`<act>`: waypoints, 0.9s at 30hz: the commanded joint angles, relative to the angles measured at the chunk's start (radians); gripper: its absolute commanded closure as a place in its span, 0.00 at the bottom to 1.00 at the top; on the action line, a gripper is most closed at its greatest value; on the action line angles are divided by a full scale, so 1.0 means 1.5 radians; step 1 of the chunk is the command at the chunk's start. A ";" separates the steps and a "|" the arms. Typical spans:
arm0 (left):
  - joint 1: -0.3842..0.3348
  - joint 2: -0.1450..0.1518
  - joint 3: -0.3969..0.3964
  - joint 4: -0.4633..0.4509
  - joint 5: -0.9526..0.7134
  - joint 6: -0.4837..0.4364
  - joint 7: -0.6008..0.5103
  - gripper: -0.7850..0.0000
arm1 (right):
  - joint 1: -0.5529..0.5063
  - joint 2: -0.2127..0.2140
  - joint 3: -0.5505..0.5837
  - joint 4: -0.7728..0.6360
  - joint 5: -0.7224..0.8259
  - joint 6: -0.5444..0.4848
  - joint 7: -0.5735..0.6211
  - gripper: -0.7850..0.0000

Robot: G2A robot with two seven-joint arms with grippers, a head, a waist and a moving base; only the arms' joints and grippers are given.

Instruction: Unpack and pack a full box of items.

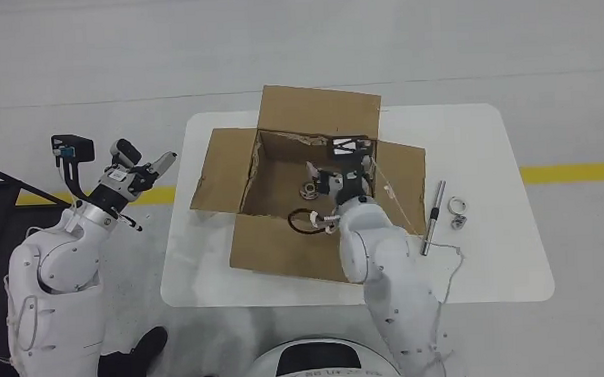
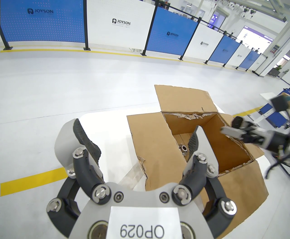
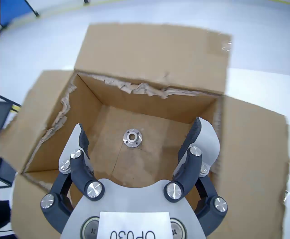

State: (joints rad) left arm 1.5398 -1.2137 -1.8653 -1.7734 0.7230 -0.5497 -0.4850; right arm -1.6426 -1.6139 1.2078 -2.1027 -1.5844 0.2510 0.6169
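Observation:
An open cardboard box (image 1: 281, 159) (image 2: 204, 140) (image 3: 158, 68) stands on the white table (image 1: 485, 272) with its flaps spread out. A round metal flange (image 3: 132, 137) (image 1: 309, 191) (image 2: 183, 148) lies on the box floor. My right gripper (image 3: 139, 133) (image 1: 343, 162) hangs open above the box, over the flange, with nothing between its fingers. My left gripper (image 2: 136, 133) (image 1: 156, 164) stands open and empty off the table's left edge, facing the box. A metal rod (image 1: 432, 219) and a small metal ring (image 1: 459, 219) lie on the table right of the box.
The box's flap edges are torn and ragged. A thin wire (image 1: 450, 263) trails across the table near the rod. A yellow floor line (image 1: 572, 172) runs behind the table. Blue and white partition panels (image 2: 113, 25) stand far off.

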 commanded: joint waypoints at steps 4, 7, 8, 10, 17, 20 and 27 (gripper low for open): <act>0.000 0.000 0.000 0.000 0.000 0.000 0.000 0.00 | -0.221 0.014 0.192 -0.165 0.185 -0.065 -0.206 0.00; 0.000 0.000 0.000 0.000 0.000 0.000 0.000 0.00 | -0.287 0.017 0.297 -0.165 0.295 -0.088 -0.282 0.00; 0.000 0.000 0.000 0.000 0.000 0.000 0.000 0.00 | -0.300 0.017 0.323 -0.163 0.326 -0.088 -0.282 0.00; 0.000 0.000 0.000 0.000 0.000 0.000 0.000 0.00 | -0.302 0.016 0.362 -0.151 0.397 -0.067 -0.286 0.00; 0.000 0.000 0.000 0.000 0.000 0.000 0.000 0.00 | -0.302 0.016 0.362 -0.151 0.397 -0.067 -0.286 0.00; 0.000 0.000 0.000 0.000 0.000 0.000 0.000 0.00 | -0.295 0.020 0.358 -0.120 0.343 -0.078 -0.252 0.00; 0.000 0.000 0.000 0.000 0.000 0.000 0.000 0.00 | -0.150 0.040 0.459 0.057 0.352 -0.029 -0.015 0.00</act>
State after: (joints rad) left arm 1.5398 -1.2137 -1.8653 -1.7734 0.7230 -0.5497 -0.4850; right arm -1.9070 -1.5614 1.8726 -2.0658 -1.0051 0.2206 0.5156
